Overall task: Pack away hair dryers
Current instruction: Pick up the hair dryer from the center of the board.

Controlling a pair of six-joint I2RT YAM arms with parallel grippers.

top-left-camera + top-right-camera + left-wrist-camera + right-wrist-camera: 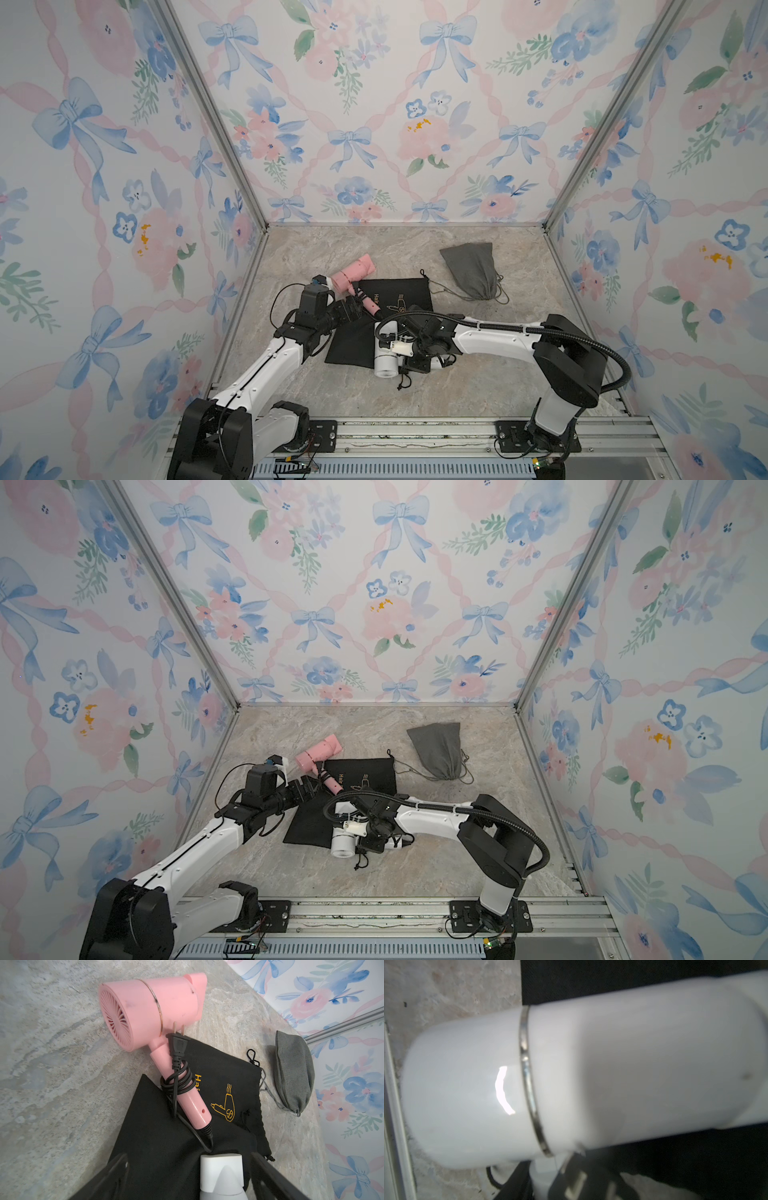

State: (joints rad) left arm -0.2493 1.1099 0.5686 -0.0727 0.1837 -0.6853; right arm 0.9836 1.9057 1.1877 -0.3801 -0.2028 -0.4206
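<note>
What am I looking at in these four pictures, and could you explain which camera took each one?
Two robot arms work at a marble-look table. Two pictures come from one camera head above; the other two come from cameras on the wrists. On the table lie a pink hair dryer, a white hair dryer, two black pouches and a grey pouch. The left gripper is open near the pink one's handle, holding nothing. The right gripper is at the white one; whether it grips cannot be seen.

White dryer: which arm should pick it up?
Right, probably. The right gripper is down at the white dryer, whose barrel fills its wrist view. The left gripper hangs open, facing the pink dryer.
</note>
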